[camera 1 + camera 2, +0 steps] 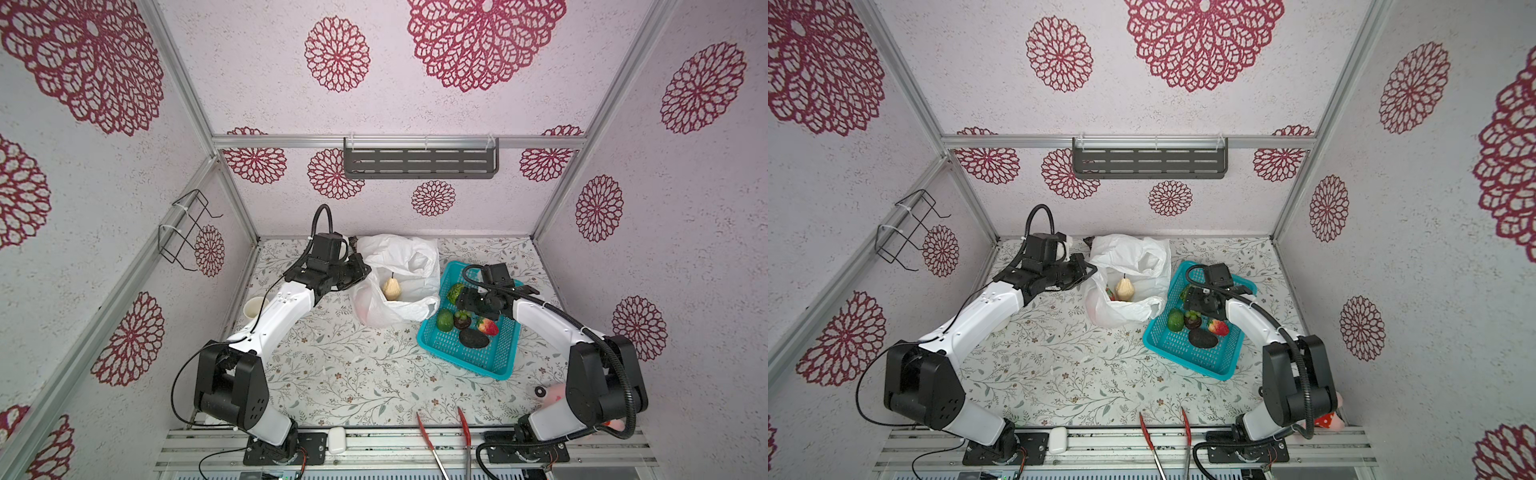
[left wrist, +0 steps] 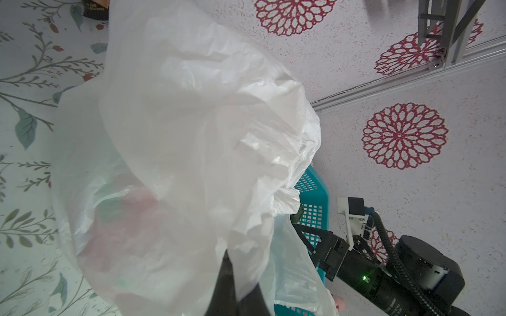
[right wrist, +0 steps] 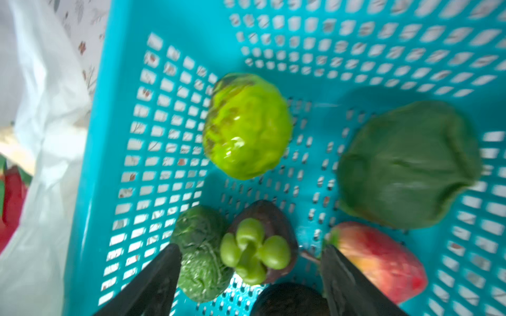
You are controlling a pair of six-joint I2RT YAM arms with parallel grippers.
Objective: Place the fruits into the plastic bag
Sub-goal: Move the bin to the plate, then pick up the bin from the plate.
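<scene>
Plastic bag [image 1: 399,253], crinkly, translucent, seemingly pinched by left gripper [image 1: 363,272]; right gripper [image 3: 250,250] gapes over perforated teal basket [image 1: 498,357].

Table [image 1: 332,374] has a pale cover with a leafy floral print. Sitting straight on it: crinkly white plastic bag [image 1: 399,253] toward the back middle, teal basket [image 1: 498,353] just beside it on the right. A white cup [image 1: 254,308] sits at the left edge and a pink plush toy [image 1: 548,395] at the front right corner, and red-handled tongs [image 1: 424,432] lie across the front edge.
</scene>
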